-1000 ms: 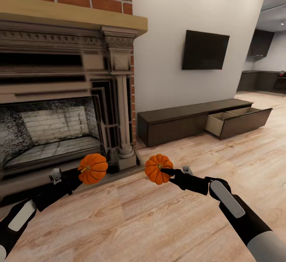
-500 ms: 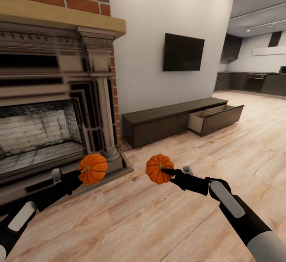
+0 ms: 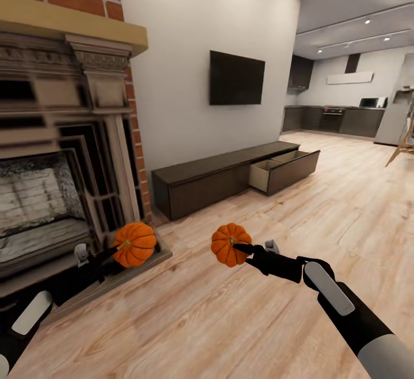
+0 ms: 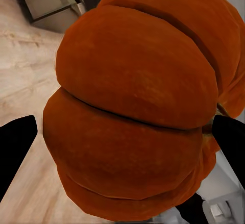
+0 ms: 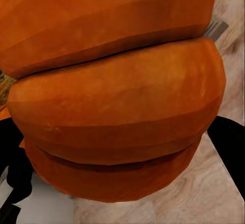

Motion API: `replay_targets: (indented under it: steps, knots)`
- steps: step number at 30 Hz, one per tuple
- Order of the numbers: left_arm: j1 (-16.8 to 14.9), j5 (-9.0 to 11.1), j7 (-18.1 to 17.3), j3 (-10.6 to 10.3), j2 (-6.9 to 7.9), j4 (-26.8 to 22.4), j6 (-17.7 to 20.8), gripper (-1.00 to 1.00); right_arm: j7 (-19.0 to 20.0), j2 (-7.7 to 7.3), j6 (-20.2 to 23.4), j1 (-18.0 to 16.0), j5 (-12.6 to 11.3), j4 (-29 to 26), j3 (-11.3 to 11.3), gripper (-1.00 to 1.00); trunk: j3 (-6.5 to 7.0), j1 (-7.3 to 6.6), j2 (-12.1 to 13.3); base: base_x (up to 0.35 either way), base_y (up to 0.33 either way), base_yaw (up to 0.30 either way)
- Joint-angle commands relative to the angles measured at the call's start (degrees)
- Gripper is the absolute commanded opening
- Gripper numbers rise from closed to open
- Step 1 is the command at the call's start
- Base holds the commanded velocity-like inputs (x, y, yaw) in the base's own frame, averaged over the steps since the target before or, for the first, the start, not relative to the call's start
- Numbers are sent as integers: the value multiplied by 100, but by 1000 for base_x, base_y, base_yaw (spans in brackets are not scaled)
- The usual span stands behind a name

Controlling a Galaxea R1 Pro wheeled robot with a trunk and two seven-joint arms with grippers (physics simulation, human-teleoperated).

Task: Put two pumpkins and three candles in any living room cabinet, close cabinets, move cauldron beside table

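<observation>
Each arm carries an orange ribbed pumpkin above the wooden floor. My left gripper (image 3: 123, 247) is shut on one pumpkin (image 3: 135, 244), which bulges between the black fingers (image 4: 15, 150) in the left wrist view as a big pumpkin (image 4: 138, 106). My right gripper (image 3: 233, 247) is shut on the other pumpkin (image 3: 229, 244), seen close up as a pumpkin (image 5: 117, 96) in the right wrist view. The long low dark-brown cabinet (image 3: 201, 180) stands against the white wall ahead. Its right-hand drawer (image 3: 284, 172) is pulled out and looks empty.
A brick fireplace (image 3: 52, 154) with a stone hearth fills the left side, close to my left arm. A black TV (image 3: 236, 78) hangs above the cabinet. Open wooden floor runs right toward a kitchen (image 3: 339, 117) in the distance.
The whole view has swung to the right: fireplace and cabinet slid left, and more of the kitchen came into sight. Both pumpkins keep their places in the grippers.
</observation>
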Motion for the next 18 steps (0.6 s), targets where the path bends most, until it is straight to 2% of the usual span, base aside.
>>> replay_targets:
  steps: [1,4,11,18]
  knots:
    - [-2,67,0,3,3,-4,59,-100,27,-2,9,-7,-38,0,8,-100,-1,1,-3,305,0,-272]
    - [-2,67,0,3,3,-4,58,-100,22,0,8,-9,-38,-6,8,-100,7,1,-3,310,0,-213]
    - [-2,66,0,3,3,-4,57,-100,21,-8,1,-8,-38,0,8,-100,10,1,-3,314,-4,-61]
    - [-2,70,0,3,3,-4,59,-100,21,-8,-19,-7,-38,7,-1,-100,10,1,-3,303,-61,-257]
